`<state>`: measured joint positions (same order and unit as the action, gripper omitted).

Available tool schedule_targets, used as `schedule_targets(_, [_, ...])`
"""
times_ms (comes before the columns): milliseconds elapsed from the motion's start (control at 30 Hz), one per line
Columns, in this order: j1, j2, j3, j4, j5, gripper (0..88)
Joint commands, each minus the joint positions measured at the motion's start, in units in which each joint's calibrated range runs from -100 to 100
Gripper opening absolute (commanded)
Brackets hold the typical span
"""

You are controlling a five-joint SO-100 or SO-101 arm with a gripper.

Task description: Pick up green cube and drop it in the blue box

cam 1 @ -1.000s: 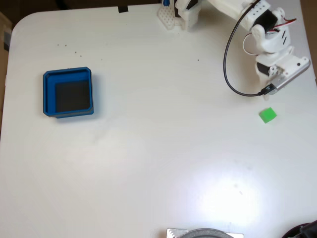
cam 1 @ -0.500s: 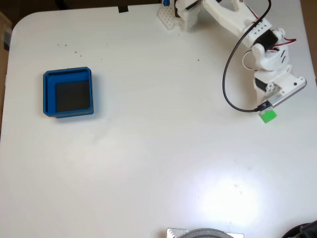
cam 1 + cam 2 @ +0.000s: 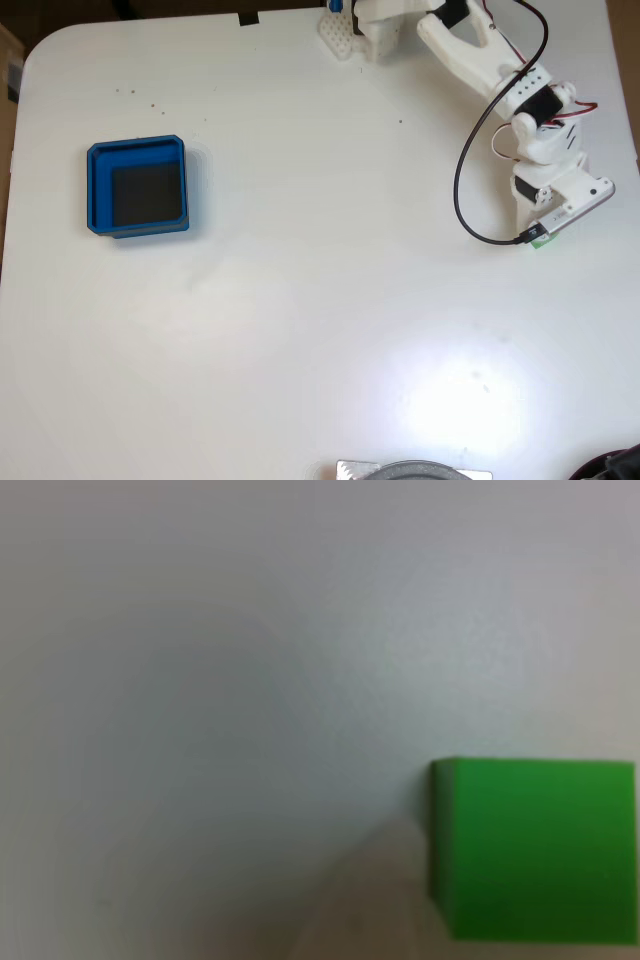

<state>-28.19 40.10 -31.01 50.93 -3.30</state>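
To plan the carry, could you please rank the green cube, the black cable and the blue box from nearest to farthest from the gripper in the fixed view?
1. Green cube: at the right side, mostly hidden under the gripper.
2. Black cable: looping just left of the arm.
3. Blue box: far across the table, at the left.

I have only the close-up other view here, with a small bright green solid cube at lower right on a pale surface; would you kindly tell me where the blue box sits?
Observer: In the fixed view the square, shallow blue tray-like box sits at the left of the white table, far from the arm.
Operator: Is anything inside it?
Observer: No, its dark floor is bare.
Operator: And how much of the green cube do you see?
Observer: Just a sliver of the green cube, peeking from under the white arm's head at the right.
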Motion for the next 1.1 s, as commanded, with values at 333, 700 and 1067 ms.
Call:
schedule_targets(333, [0.7, 3.6, -7.5, 0.1, 0.1, 30.1])
schedule_targets(700, [0.5, 4.0, -7.2, 0.1, -0.1, 30.1])
schedule_targets(1067, [0.3, 4.0, -7.2, 0.1, 0.1, 30.0])
